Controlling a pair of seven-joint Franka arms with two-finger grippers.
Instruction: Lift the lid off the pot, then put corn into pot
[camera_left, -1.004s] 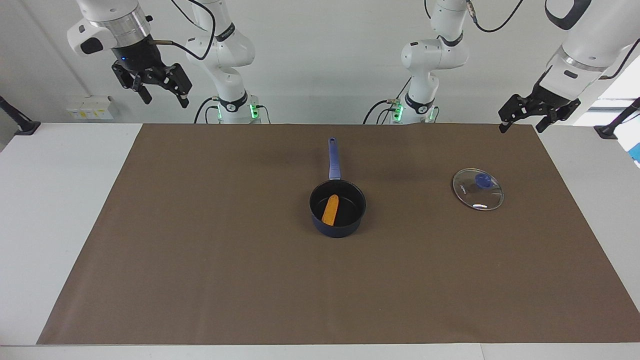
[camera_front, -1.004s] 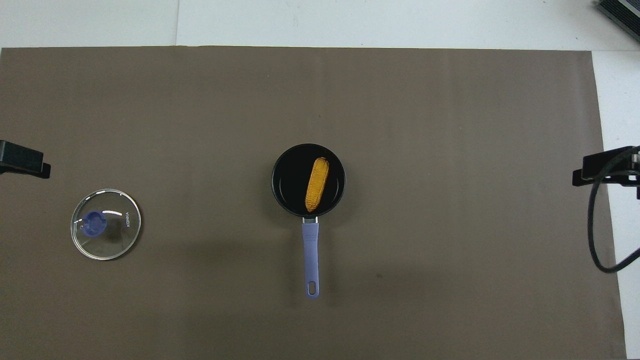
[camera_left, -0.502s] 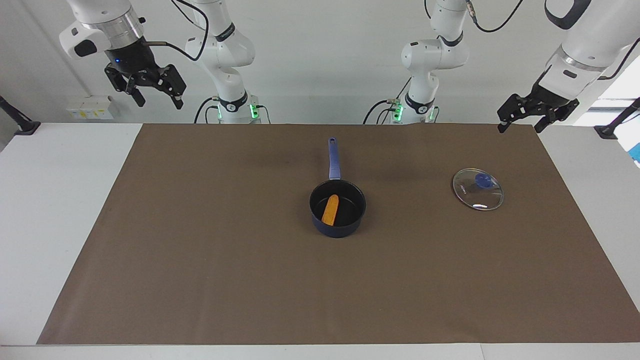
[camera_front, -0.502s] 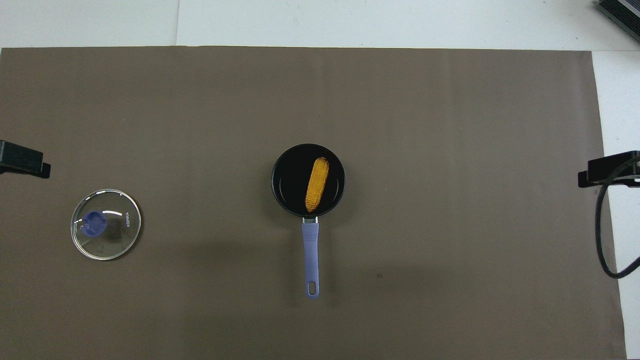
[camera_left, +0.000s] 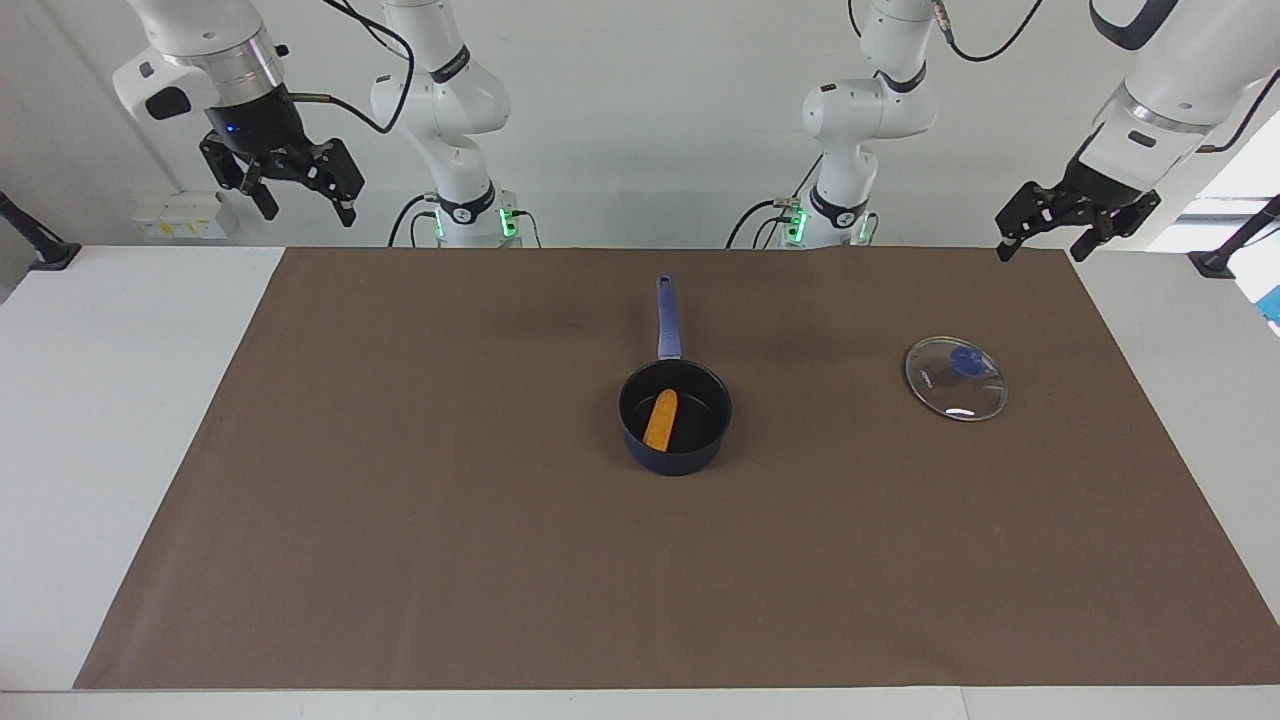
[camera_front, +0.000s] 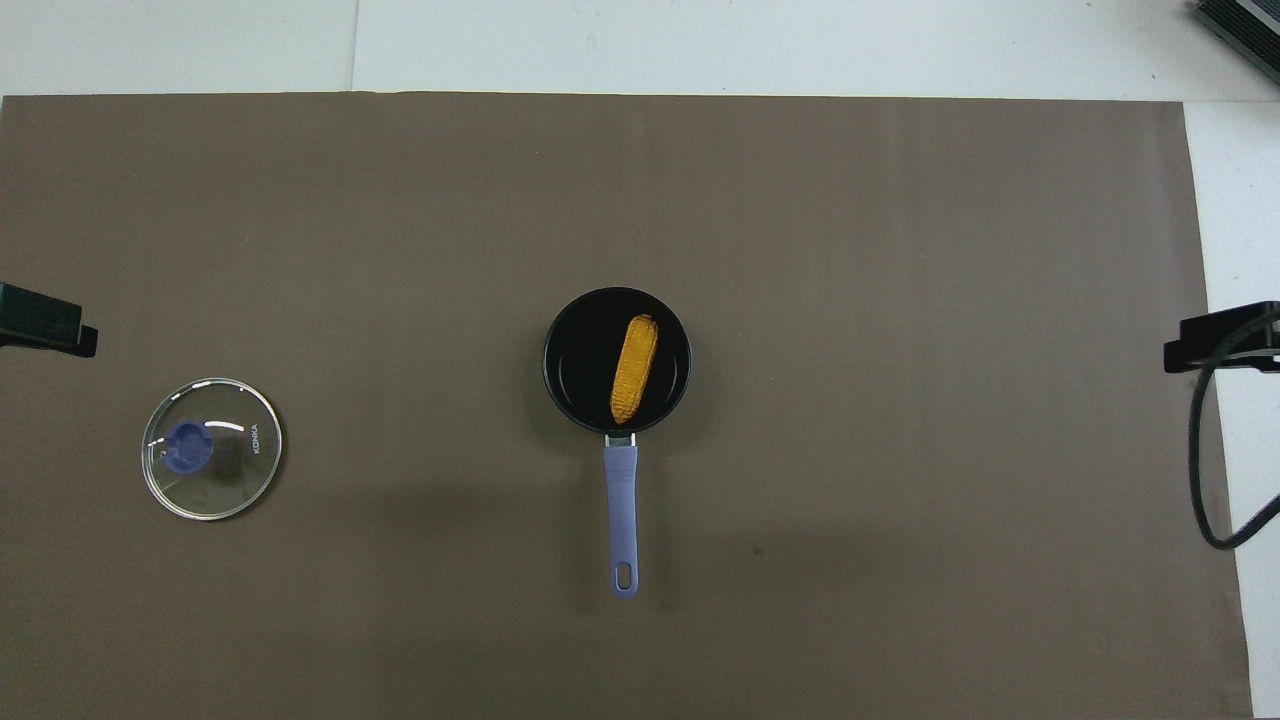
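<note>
The dark blue pot (camera_left: 690, 462) (camera_front: 560, 350) stands in the middle of the brown mat, its long handle (camera_left: 667, 315) (camera_front: 621, 505) pointing toward the robots. The yellow corn (camera_left: 660, 418) (camera_front: 634, 368) lies inside it. The glass lid (camera_left: 956, 378) (camera_front: 212, 449) with its blue knob rests flat on the mat toward the left arm's end. My left gripper (camera_left: 1040, 232) hangs open and empty in the air above the mat's edge at that end. My right gripper (camera_left: 298, 188) is raised high at the right arm's end, open and empty.
The brown mat (camera_left: 400, 500) (camera_front: 900, 300) covers most of the white table (camera_left: 100, 400). In the overhead view only dark gripper tips (camera_front: 45, 320) (camera_front: 1220, 340) show at the side edges, with a black cable (camera_front: 1200, 470) looping down at the right arm's end.
The right gripper has barely moved. The left gripper has lifted slightly. Pot, corn and lid have not moved.
</note>
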